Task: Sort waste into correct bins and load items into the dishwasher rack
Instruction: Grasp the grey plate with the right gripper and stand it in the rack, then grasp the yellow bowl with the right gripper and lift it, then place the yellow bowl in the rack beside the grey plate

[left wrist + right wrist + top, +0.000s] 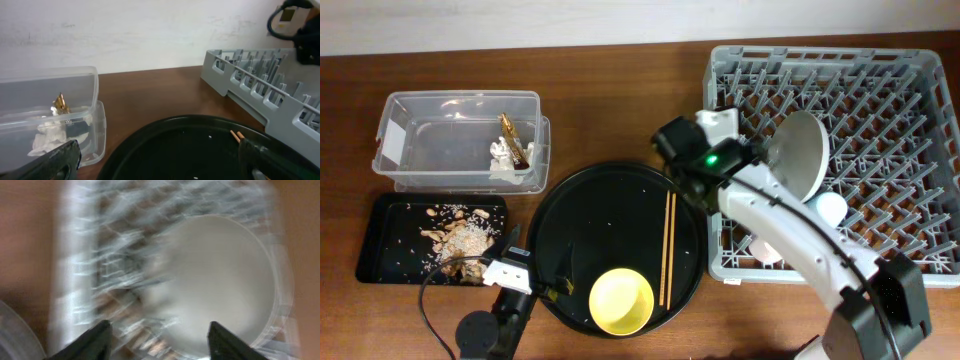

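**Wooden table, rack at right: chopsticks lie left and near of the empty right gripper**

Brown wooden table (620,120) from overhead, with the grey dishwasher rack (820,52) filling the right side and the large round black tray (590,210) at centre. The grey plate (802,155) stands on edge among the pegs in the rack's far-left quarter.

The right gripper (162,342) hovers close to that plate. In the blurred right wrist view its fingers are spread with nothing between them. Whether they touch the plate cannot be told.

The wooden chopsticks (669,250) lie side by side on the right part of the round tray. Their long axis runs near to far, roughly parallel to the rack's left wall. From the right gripper they lie to the left and nearer, just beside the rack's edge.

The left gripper (157,152), also spread wide and empty, sits at the near-left rim of the round tray. It is well apart from the chopsticks and closer to the yellow bowl (622,301) at the tray's near edge.

Judgement: the right arm is the nearer tool for the chopsticks. A grasp calls for fingers closing left to right, across the sticks rather than along them.

The crumpled tissue (500,155) and wrapper strip (510,135) lie in the clear tub (420,100). The food scraps (460,235) lie in the shallow black tray (380,240).
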Robot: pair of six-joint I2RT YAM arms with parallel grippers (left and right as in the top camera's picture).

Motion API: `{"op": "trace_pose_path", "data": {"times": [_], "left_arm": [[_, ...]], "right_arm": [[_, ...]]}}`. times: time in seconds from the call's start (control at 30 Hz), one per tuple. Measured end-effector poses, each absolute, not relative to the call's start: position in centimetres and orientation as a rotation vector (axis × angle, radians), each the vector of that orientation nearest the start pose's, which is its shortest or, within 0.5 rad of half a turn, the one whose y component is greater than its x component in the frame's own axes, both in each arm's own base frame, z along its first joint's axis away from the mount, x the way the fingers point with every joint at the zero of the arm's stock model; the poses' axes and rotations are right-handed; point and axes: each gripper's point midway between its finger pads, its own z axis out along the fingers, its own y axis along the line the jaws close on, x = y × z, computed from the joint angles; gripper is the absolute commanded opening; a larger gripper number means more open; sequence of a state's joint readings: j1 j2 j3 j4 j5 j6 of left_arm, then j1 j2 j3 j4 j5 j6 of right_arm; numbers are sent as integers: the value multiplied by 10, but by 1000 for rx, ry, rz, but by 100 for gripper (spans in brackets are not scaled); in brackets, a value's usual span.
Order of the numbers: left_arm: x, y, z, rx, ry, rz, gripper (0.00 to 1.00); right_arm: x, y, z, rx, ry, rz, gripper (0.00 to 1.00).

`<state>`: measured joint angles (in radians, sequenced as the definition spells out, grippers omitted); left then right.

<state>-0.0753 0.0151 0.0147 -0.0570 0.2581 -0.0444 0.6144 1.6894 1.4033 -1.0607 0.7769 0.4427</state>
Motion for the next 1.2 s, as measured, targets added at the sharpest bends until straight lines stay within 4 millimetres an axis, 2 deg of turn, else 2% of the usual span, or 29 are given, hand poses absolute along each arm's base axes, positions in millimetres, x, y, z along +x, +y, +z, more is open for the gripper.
{"op": "trace_pose_path", "data": {"times": [0.03,0.13,0.2,0.27,0.3,0.37,0.43,0.47,0.5,0.67,0.73,0.77,0.8,0.83,0.87,0.9,0.97,1.0,1.03,1.1,1.13,1.2], "left_arm": [[237,-62,164,224,1619,-302,99],[237,-62,164,224,1619,-302,99],[237,-62,164,224,1619,-302,99],[237,-62,164,224,1619,-302,99],[237,-62,164,224,1618,-302,99],[237,-62,164,224,1619,-302,99],[237,-62,164,224,1619,-302,99],[237,-62,164,224,1618,-302,99],[237,-62,164,224,1619,-302,99],[237,-62,164,224,1619,-302,99],[237,-62,164,224,1619,-302,99],[237,-62,164,224,1619,-302,99],[237,-62,164,224,1619,-302,99],[237,-62,164,224,1619,-302,99],[237,-62,164,224,1619,-302,99],[237,-62,164,224,1618,-302,99],[237,-62,164,224,1619,-302,99],[237,-62,164,224,1619,-302,99],[237,-62,164,224,1618,-302,100],[237,-62,164,224,1618,-302,99],[237,-62,164,224,1619,-302,99],[237,-62,164,224,1619,-302,99]], "right_arm": [[343,128,168,-156,2525,-588,68],[289,214,145,-399,2779,-1,70],[254,242,125,-523,2885,234,76],[216,254,88,-629,2975,366,77],[206,258,78,-654,2993,413,77],[187,268,51,-686,3004,561,68],[179,267,34,-611,3029,604,51],[176,263,26,-541,3055,599,12],[169,256,18,-471,3099,581,7],[161,251,21,-343,3160,575,4],[166,246,37,-337,3131,531,4],[181,244,63,-334,3043,497,4],[202,231,103,-303,2913,378,4],[218,222,132,-271,2812,310,4],[246,201,187,-184,2607,188,4],[263,182,226,-103,2454,104,4],[282,137,288,57,2201,-89,4],[287,113,308,132,2098,-205,4],[291,90,321,200,2020,-326,4],[300,55,328,299,1945,-524,4],[310,29,321,369,1935,-655,4],[319,14,311,408,1951,-735,4]]}}
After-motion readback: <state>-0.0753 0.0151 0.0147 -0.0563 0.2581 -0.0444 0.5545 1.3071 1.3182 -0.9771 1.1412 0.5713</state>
